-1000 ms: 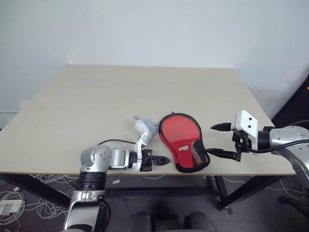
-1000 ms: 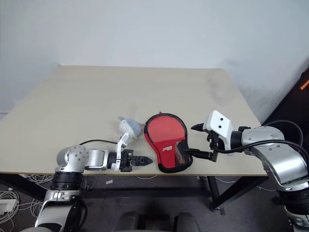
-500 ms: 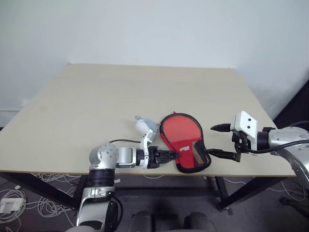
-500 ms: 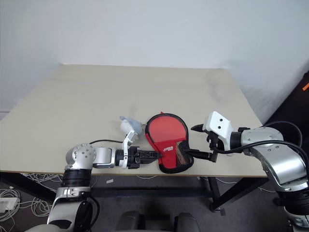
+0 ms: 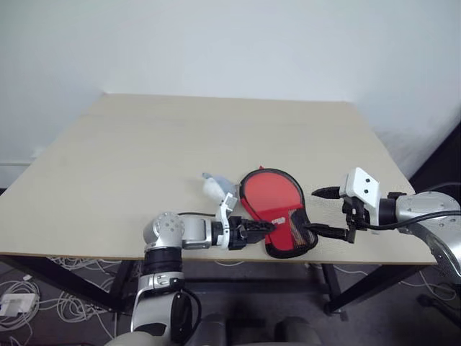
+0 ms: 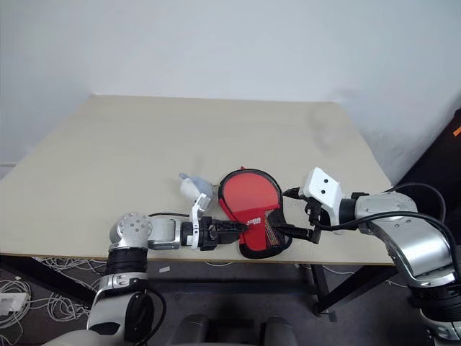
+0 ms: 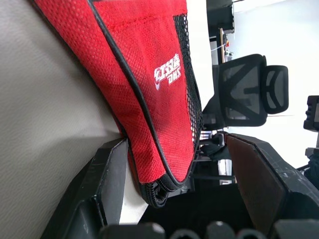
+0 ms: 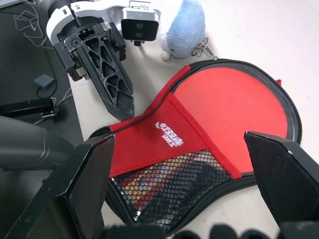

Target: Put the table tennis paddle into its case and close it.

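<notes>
The left gripper (image 5: pixel 263 228) stood with its fingers spread, straddling the handle end of the case (image 5: pixel 277 213), not yet pinching it. The right gripper (image 5: pixel 322 211) hung wide open just beside the case's other edge, holding nothing. The case lay flat near the table's (image 5: pixel 144 151) front edge, beside a small blue toy (image 5: pixel 214 187). It looked light, soft and floppy, so I'd judge the stiffer piped edge by the handle the surest hold.

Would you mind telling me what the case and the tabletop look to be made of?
The case: soft red woven fabric, judging by its visible weave, with a black open-mesh pocket and black piping. The tabletop: probably matte pale wood-look laminate; faint grain shows.
</notes>
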`<state>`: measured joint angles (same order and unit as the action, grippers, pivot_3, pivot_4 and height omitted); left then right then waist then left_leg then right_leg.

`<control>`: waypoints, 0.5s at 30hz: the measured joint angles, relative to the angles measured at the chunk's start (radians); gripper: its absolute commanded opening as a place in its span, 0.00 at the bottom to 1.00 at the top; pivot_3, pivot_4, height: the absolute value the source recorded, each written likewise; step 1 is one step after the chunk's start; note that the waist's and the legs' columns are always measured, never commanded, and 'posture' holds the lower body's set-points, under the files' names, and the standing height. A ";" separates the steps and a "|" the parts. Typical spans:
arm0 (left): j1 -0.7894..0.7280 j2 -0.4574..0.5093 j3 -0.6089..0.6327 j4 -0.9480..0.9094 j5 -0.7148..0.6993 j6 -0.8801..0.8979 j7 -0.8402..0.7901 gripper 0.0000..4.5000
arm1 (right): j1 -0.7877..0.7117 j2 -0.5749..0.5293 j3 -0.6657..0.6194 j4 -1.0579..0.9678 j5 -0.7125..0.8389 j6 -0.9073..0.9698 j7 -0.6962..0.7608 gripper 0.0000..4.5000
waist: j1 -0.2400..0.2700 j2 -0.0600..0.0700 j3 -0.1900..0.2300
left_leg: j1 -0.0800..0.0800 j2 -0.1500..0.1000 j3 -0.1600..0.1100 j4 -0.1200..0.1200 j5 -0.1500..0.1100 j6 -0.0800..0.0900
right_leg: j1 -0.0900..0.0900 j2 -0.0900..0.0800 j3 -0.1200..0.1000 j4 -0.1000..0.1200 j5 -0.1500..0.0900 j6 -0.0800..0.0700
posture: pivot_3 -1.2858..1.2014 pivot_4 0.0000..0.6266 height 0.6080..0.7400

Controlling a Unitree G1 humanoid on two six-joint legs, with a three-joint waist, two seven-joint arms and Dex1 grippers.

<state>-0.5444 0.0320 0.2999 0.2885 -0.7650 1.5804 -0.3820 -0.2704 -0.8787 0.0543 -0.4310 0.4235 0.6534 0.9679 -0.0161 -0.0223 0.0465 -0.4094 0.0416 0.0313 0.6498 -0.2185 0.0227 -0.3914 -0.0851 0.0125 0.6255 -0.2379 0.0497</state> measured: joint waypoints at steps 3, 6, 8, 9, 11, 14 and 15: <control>-0.006 -0.010 0.005 0.009 0.003 -0.002 0.006 0.74 | 0.000 0.001 0.000 -0.007 0.001 0.003 -0.007 1.00 | 0.003 0.000 0.000 | -0.001 -0.001 -0.001 0.001 -0.001 0.000 | 0.000 0.000 0.000 -0.001 0.000 0.001 | 0.52 0.00 1.00; -0.013 -0.017 0.019 0.022 0.007 -0.002 0.014 0.74 | 0.000 0.001 0.000 -0.013 0.003 0.009 -0.009 1.00 | 0.003 0.000 0.000 | -0.001 -0.001 -0.002 0.001 -0.001 0.000 | 0.000 0.000 -0.001 -0.001 0.000 0.001 | 0.52 0.00 1.00; -0.017 -0.016 0.023 0.030 0.010 -0.002 0.017 0.74 | 0.000 0.001 0.000 -0.014 0.006 0.012 -0.011 1.00 | 0.003 0.000 0.000 | -0.001 -0.001 -0.002 0.001 0.000 0.000 | 0.000 0.000 -0.001 -0.001 0.000 0.001 | 0.52 0.00 1.00; -0.019 -0.015 0.023 0.035 0.012 -0.002 0.018 0.74 | 0.000 0.001 0.000 -0.015 0.006 0.015 -0.012 1.00 | 0.003 0.000 0.000 | -0.001 -0.001 -0.002 0.001 0.000 0.000 | 0.000 0.000 -0.001 -0.001 0.000 0.001 | 0.52 0.00 1.00; -0.023 -0.009 0.022 0.039 0.017 0.000 0.022 0.74 | 0.000 0.001 0.000 -0.016 0.007 0.018 -0.015 1.00 | 0.003 0.000 0.000 | -0.001 -0.001 -0.002 0.001 0.000 0.000 | 0.001 0.000 -0.001 -0.001 0.000 0.001 | 0.52 0.00 1.00; -0.031 -0.008 0.019 0.038 0.025 0.009 0.027 0.74 | 0.000 0.004 0.000 -0.019 0.007 0.019 -0.016 1.00 | 0.003 0.000 0.000 | -0.001 -0.001 -0.002 0.001 0.000 0.000 | 0.001 0.000 -0.001 -0.001 0.000 0.001 | 0.52 0.00 1.00; -0.034 -0.008 0.017 0.038 0.027 0.014 0.031 0.74 | 0.000 0.005 0.000 -0.020 0.007 0.019 -0.016 1.00 | 0.003 0.000 0.000 | -0.001 -0.001 -0.002 0.001 0.000 0.000 | 0.001 0.000 -0.001 -0.001 0.000 0.001 | 0.52 0.00 1.00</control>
<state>-0.5781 0.0239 0.3174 0.3262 -0.7377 1.5943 -0.3514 -0.2703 -0.8737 0.0543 -0.4508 0.4307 0.6728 0.9518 -0.0132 -0.0222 0.0462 -0.4107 0.0408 0.0289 0.6509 -0.2188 0.0231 -0.3907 -0.0851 0.0114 0.6247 -0.2375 0.0504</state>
